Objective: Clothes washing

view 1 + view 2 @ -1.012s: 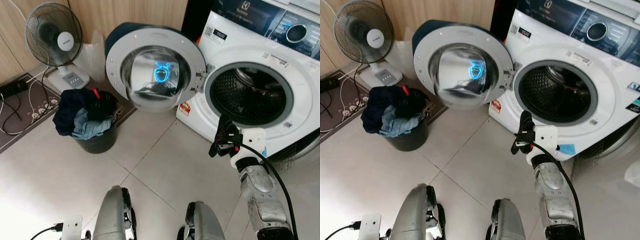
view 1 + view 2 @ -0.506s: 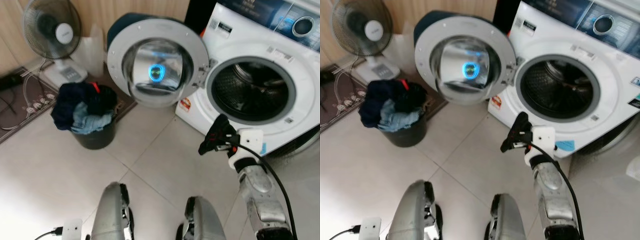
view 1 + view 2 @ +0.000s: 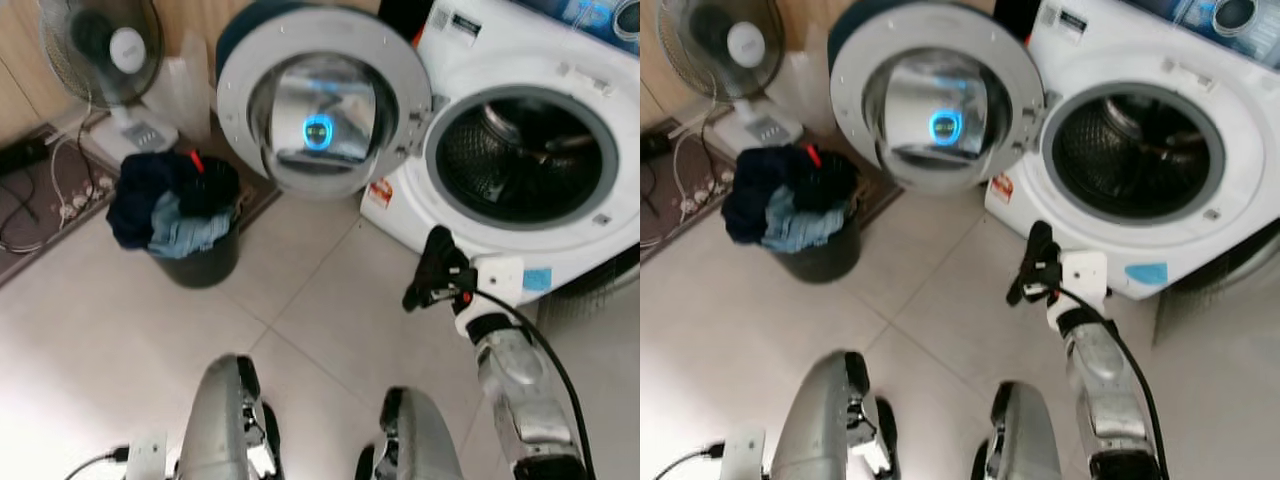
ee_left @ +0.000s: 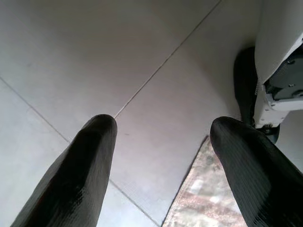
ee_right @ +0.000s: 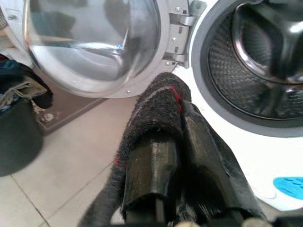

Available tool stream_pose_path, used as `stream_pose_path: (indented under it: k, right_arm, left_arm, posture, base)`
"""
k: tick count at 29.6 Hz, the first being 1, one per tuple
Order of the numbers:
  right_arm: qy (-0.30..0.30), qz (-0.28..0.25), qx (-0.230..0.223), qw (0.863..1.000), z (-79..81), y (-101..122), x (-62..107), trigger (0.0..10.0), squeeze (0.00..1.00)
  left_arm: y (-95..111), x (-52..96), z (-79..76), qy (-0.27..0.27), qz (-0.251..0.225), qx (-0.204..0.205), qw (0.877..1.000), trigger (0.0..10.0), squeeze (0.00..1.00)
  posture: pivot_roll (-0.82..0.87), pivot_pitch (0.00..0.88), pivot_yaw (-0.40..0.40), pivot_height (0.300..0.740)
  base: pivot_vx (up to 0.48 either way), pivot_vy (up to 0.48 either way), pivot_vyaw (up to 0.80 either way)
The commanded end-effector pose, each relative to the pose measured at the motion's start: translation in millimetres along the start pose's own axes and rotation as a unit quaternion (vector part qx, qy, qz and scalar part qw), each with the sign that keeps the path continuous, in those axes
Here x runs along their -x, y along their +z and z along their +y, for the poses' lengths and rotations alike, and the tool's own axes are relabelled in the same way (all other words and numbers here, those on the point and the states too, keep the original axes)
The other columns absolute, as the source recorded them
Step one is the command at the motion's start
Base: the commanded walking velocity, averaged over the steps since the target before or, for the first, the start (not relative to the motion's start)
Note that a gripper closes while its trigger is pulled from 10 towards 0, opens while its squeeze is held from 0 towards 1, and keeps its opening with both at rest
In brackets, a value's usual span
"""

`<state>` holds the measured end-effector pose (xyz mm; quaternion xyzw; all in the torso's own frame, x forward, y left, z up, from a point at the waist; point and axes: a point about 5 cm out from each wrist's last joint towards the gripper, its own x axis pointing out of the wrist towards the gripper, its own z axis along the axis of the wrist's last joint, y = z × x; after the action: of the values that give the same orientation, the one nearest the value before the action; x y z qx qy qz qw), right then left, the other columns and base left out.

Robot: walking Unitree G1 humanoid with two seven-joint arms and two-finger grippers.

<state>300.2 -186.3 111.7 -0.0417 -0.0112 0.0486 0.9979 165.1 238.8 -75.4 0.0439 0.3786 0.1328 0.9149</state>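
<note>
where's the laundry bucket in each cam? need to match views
Left eye: bucket at left of centre, clothes heaped on it, left of the open door.
Right eye: bucket at left of centre, below the fan.
Left wrist: not in it; floor between the open left gripper fingers.
Right wrist: dark bucket at the frame edge, beside the door.
Shared landmark: the door.
</note>
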Motion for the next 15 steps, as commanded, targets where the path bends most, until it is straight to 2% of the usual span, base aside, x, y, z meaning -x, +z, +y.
stream_pose_path:
  k: [1,15]
  right_arm:
    - [-0.003,0.000,0.006,1.000,-3.6,0.9,1.8,10.0,0.00]
    - [0.002,0.001,0.010,1.000,-3.2,1.2,1.4,10.0,0.00]
  left_arm:
    - [-12.2,3.9,-0.7,0.000,0.023,0.011,1.000,10.0,0.00]
    - [-10.9,3.3,0.4,0.008,0.023,0.005,1.000,10.0,0.00]
  posture:
    - [0.09,0.253,-0.110,0.577]
    - [0.09,0.251,-0.113,0.577]
  base:
    - [0.480,0.000,0.00]
    - [0.472,0.000,0.00]
